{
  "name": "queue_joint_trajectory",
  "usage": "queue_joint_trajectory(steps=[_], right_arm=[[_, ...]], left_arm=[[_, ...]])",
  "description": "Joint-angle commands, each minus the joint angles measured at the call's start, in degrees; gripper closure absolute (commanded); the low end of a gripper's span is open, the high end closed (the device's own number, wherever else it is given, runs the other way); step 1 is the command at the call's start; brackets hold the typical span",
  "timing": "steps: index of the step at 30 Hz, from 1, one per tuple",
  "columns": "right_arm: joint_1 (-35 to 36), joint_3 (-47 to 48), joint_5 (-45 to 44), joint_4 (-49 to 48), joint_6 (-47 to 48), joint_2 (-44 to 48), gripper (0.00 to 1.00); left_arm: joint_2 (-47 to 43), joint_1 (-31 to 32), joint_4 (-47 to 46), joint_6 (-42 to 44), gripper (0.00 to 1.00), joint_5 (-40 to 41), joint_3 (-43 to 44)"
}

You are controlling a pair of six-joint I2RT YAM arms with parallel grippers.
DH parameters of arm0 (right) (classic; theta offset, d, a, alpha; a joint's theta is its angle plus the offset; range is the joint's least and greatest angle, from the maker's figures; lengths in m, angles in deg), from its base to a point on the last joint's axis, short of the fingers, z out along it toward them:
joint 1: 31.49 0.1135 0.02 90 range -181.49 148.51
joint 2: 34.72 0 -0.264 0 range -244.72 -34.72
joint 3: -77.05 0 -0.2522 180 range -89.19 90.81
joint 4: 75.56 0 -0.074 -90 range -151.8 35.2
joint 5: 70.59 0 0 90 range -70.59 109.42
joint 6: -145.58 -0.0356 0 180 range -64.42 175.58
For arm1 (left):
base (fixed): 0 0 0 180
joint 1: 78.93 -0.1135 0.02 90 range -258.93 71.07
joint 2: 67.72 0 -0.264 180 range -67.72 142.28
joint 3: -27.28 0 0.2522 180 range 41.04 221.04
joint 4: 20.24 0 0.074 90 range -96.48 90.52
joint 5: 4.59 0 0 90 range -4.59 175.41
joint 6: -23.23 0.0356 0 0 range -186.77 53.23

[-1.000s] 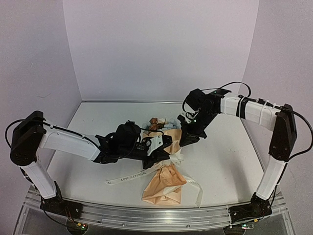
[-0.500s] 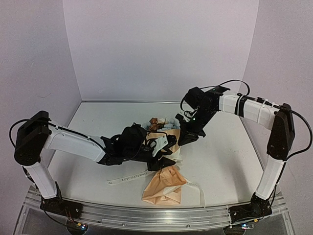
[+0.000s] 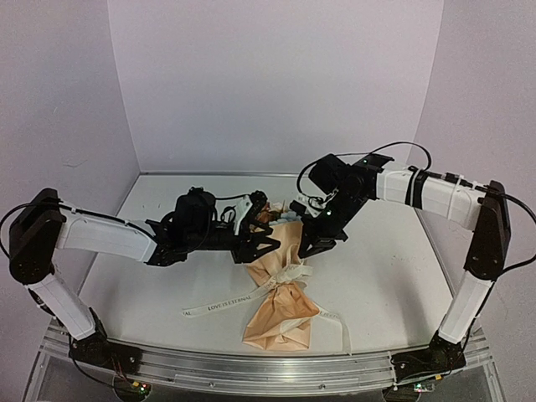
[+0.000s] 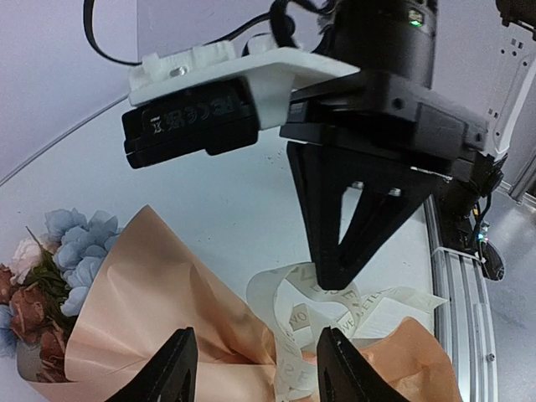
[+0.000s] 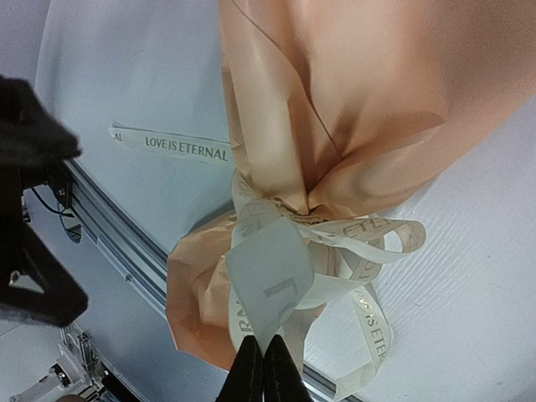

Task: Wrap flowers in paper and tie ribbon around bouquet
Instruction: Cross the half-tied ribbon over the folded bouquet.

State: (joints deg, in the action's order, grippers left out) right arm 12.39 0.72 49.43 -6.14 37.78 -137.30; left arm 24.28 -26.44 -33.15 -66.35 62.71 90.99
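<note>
Item one, my left gripper (image 3: 264, 249): jaws parted to roughly half their spread, nothing between them. It hangs just beside the upper left edge of the bouquet (image 3: 280, 289), and in its own wrist view both fingers (image 4: 177, 368) stand over the wrapping, apart from it as far as I can tell from that low angle. Item two, my right gripper (image 3: 303, 253): jaws closed to a point, pinching a broad loop of the ribbon (image 5: 266, 268) just above the knot. Item three, the bouquet: lying on the white table (image 3: 385, 276) between my two arms, blooms toward the far wall, flared foot toward the near edge. Item four, the flowers (image 4: 71, 260): pale blue and rusty-brown heads showing at the open mouth of the cone. Item five, the paper (image 5: 335, 100): peach-tan, wrapped around the stems, gathered narrow at the waist and spreading again below it. Item six, the ribbon: cream with dark lettering, cinched around that waist in a knot with several loose loops. One tail reading LOVE IS ETERNAL lies flat on the table to the left of the foot, and another curls to the right near the aluminium rail (image 3: 251, 368).
</note>
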Motion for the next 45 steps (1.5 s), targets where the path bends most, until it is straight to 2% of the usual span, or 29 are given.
queue_joint_trajectory(steps=[1, 5, 13, 18, 20, 22, 24, 25, 27, 28, 32, 35, 38, 43, 45], right_arm=[[1.03, -2.17, -1.21, -5.62, 1.96, 4.06, 1.00], [1.19, -3.04, -0.86, -7.83, 1.98, 4.17, 1.00], [1.49, -4.39, -0.57, -10.41, 2.56, 5.20, 1.00], [1.64, -4.67, -0.37, -10.56, 2.63, 5.30, 1.00], [1.64, -4.77, -0.39, -10.54, 2.68, 5.42, 1.00], [1.62, -5.02, -0.63, -10.55, 2.66, 5.64, 1.00], [1.63, -6.10, -1.73, -10.61, 2.59, 6.65, 0.95], [1.58, -7.17, -2.56, -10.76, 2.67, 7.53, 0.86], [1.64, -10.68, -5.14, -11.59, 2.31, 9.98, 0.68], [1.64, -13.10, -6.37, -12.77, 2.08, 11.54, 0.62], [1.63, -24.44, -13.23, -20.73, 0.73, 18.06, 0.50], [1.64, -30.70, -17.89, -25.87, -1.52, 20.32, 0.48], [1.77, -34.87, -17.54, -30.60, -4.56, 20.71, 0.50], [5.58, -36.20, -16.89, -33.42, -4.50, 19.49, 0.51], [6.14, -35.81, -16.85, -33.57, -5.30, 18.26, 0.55]], left_arm=[[3.42, -0.10, 1.95, 1.13, 0.49, -7.19, 4.97], [5.42, -0.08, 3.16, 2.66, 0.49, -9.65, 7.21], [9.08, -0.19, 4.26, 4.89, 0.53, -8.74, 10.49], [10.58, -0.21, 4.81, 5.36, 0.68, -8.07, 12.17], [10.83, -0.24, 4.56, 5.02, 0.77, -7.92, 12.36], [10.61, -0.19, 4.15, 4.51, 0.90, -7.36, 12.25], [9.64, -0.22, 2.84, 3.49, 0.98, -6.08, 10.77], [9.02, -0.25, 1.78, 2.86, 1.00, -5.14, 9.74], [7.28, -0.22, -1.00, 1.45, 1.00, -2.59, 7.15], [6.25, -0.26, -2.31, 0.47, 1.00, -1.27, 5.50], [2.33, -0.20, -6.96, -4.47, 1.00, 1.84, -0.20], [0.89, -0.20, -9.09, -7.20, 1.00, 3.64, -3.21], [0.61, -0.20, -10.16, -8.79, 1.00, 4.14, -3.99], [-0.27, -0.20, -6.60, -9.76, 0.95, 2.45, -2.77], [-1.14, -0.20, -6.40, -9.98, 0.92, 1.96, -3.13]])
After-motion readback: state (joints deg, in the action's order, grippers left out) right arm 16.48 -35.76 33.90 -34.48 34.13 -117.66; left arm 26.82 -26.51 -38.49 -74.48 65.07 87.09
